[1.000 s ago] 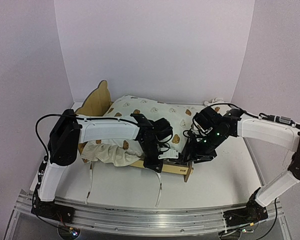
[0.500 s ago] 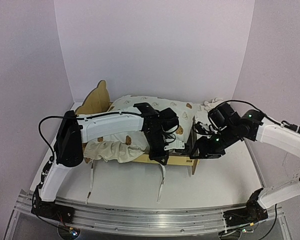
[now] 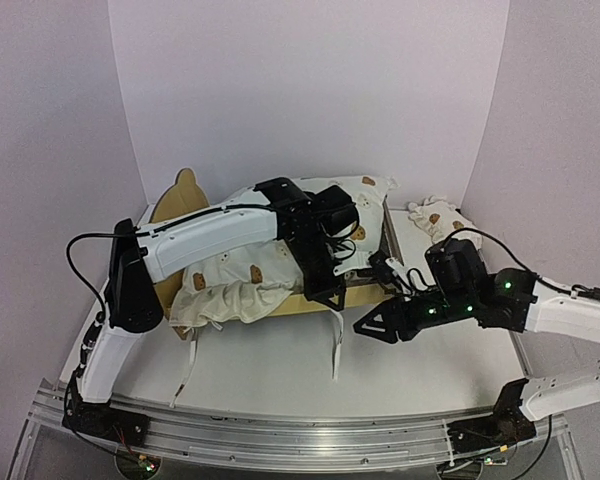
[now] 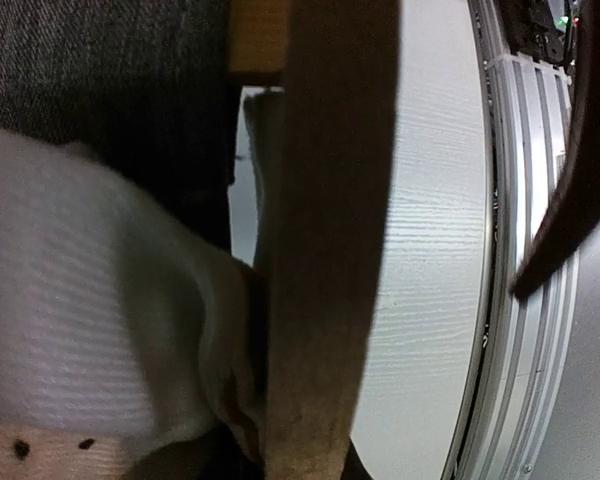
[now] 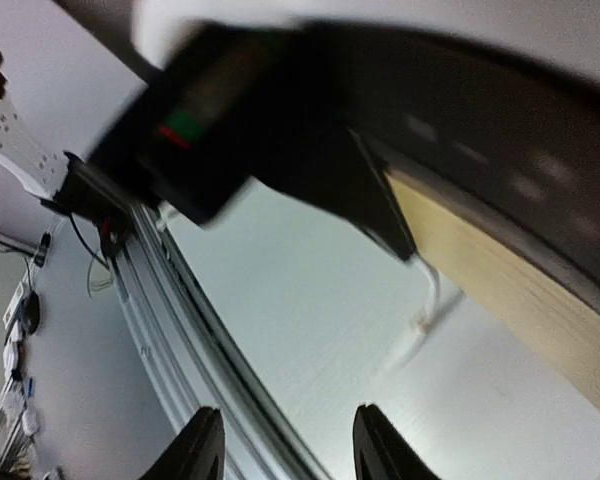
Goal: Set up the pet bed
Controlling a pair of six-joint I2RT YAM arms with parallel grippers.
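The pet bed (image 3: 183, 198), a light-wood frame with a curved headboard on the left, is tilted with its near rail raised. The large cream bear-print cushion (image 3: 235, 275) lies in it and bulges over the near rail. My left gripper (image 3: 325, 290) is shut on the near rail. In the left wrist view the rail (image 4: 325, 250) runs between the jaws, with the grey felt base (image 4: 100, 80) and the cushion (image 4: 80, 330) beside it. My right gripper (image 3: 375, 325) is open and empty, well above the table in front of the bed's foot end. Its fingertips (image 5: 202, 445) stand partway apart.
The small bear-print pillow (image 3: 435, 215) lies at the back right by the wall. Cushion tie strings (image 3: 335, 345) hang onto the white table (image 3: 260, 380). The metal rail (image 3: 280, 430) borders the near edge. Walls enclose the back and both sides.
My left gripper has lifted the bed's near rail up and back, tilting the bed. My right gripper has left the bed's foot end and moved up a little.
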